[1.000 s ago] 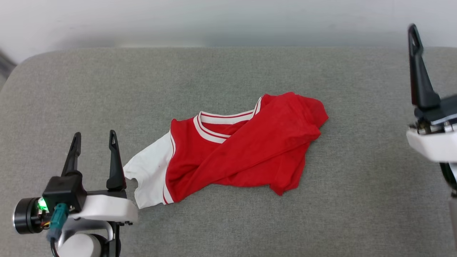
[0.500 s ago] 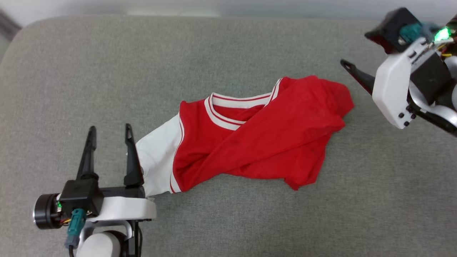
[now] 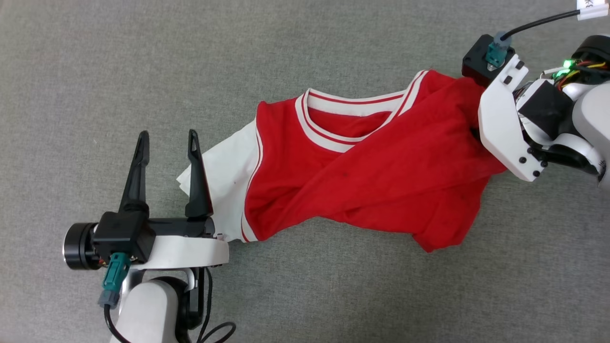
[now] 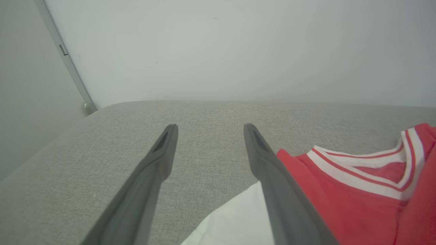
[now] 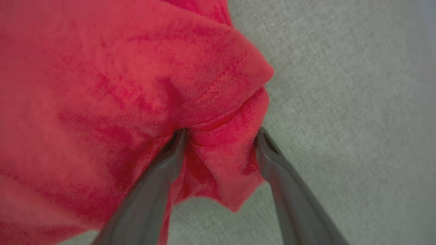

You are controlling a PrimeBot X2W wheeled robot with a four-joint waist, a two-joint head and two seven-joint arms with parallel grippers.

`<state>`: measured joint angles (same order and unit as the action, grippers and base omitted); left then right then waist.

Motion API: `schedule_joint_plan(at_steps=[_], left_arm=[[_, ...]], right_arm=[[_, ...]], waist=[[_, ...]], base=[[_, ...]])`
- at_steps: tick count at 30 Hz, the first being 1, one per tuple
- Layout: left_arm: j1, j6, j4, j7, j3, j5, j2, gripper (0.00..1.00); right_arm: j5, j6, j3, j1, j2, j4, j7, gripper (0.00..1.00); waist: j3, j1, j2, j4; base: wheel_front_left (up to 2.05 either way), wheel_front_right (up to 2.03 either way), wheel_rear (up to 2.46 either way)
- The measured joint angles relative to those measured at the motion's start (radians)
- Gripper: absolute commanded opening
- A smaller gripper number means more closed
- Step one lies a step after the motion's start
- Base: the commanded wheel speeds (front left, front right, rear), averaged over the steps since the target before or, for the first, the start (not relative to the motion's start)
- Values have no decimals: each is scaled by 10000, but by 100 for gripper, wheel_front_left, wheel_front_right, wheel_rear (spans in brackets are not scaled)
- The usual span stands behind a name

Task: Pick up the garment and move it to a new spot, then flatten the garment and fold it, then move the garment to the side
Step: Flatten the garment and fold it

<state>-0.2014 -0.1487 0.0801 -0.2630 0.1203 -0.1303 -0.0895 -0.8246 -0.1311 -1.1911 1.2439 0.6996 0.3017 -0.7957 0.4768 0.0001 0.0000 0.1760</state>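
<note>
Item: garment (image 3: pixel 362 181), red jersey shirt, striped collar (image 3: pixel 343 102), white sleeve (image 3: pixel 228 176). Location: lying crumpled and twisted on the grey fabric surface (image 3: pixel 95 57), sleeve end toward the robot's left, red body folded across itself.

Item: left pincer (image 3: pixel 167 136), fingers spread, pinching nothing. Position: raised above the table at the sleeve end, its inner finger over the sleeve's edge; the left wrist view shows grey fabric between the tips (image 4: pixel 210 127).

Item: right pincer (image 5: pixel 221 136), fingers spread. Position: at the garment's right end, astride a bunched red fold with stitched hem (image 5: pixel 218 92), one finger on each side, not clamped.
</note>
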Motion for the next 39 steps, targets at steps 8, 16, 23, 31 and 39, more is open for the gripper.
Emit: schedule_joint_plan(at_steps=[8,16,23,31,39], left_arm=[[-137,313,-128,0,-309,234,278,100],[140,493,-370,0,-573,481,341,100],[917,598,-522,0,-890,562,368,100],[1774,608,-573,0,-1145,604,376,100],[2137,694,-568,0,-1329,660,380,100]], right_arm=[[-334,6,-518,-1,10,481,353,60],[-796,2,-861,82,-2,476,1712,0],[-1310,2,-865,128,1039,-1204,2886,0],[-2027,0,-855,-2328,3427,-4090,3593,0],[-2508,2,-851,-6723,3689,-3810,4527,0]], waist=[[307,-1,0,213],[-477,0,0,-50],[-1610,-1,0,-388],[-2774,-3,0,-891],[-3212,-3,0,-1370]], base=[[0,0,0],[0,0,0],[0,0,0],[0,0,0],[0,0,0]])
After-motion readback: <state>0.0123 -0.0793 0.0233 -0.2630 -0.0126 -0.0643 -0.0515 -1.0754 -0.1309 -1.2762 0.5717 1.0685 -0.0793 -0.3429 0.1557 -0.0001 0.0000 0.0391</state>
